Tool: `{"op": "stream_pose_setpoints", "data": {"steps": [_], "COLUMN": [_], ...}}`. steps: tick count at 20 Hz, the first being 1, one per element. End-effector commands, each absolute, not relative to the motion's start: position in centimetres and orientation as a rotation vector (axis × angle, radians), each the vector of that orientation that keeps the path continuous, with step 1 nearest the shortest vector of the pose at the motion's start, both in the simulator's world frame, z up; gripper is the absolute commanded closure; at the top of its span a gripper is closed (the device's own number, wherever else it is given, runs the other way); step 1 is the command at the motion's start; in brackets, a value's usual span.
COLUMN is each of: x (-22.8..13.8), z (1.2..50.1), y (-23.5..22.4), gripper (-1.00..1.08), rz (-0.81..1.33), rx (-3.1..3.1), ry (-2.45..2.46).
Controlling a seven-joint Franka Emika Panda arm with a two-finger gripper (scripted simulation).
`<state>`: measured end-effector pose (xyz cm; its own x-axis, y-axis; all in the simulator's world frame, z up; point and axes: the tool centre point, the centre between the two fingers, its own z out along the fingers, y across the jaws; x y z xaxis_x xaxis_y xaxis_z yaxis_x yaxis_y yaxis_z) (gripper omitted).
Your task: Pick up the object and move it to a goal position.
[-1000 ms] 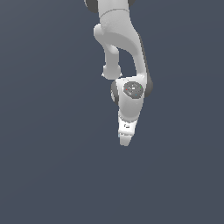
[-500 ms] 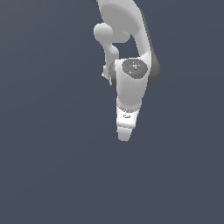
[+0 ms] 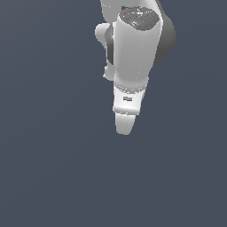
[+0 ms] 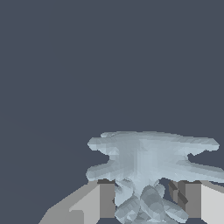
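In the wrist view the object (image 4: 148,153), a pale blue-grey jagged piece with branching arms, sits between my two fingers (image 4: 106,200) and spreads out beyond their tips. My gripper (image 4: 146,199) is shut on the object's lower part. In the exterior view the white arm hangs down from the top, and the hand (image 3: 124,119) points downward. A finger shows down to its tip, but the object is hidden behind the hand there.
A plain dark blue-grey surface fills the background in both views. No other objects or edges show.
The arm has grown much larger in the exterior view and its upper part has left the top of the frame. The hand has come closer to that camera.
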<state>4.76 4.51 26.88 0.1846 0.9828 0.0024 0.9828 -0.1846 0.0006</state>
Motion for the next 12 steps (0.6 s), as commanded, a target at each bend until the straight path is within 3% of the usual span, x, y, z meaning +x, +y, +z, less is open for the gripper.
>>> {"op": "stream_pose_setpoints", "data": {"steps": [1,12], "x": [5.3,7.0], "z": [29.4,36.0], "y": [4.1,3.2], "gripper": [1.08,1.08], "rz": [-0.002,-0.001], "rx": [-2.416,-2.419], "ry": [-2.005,-2.003]}}
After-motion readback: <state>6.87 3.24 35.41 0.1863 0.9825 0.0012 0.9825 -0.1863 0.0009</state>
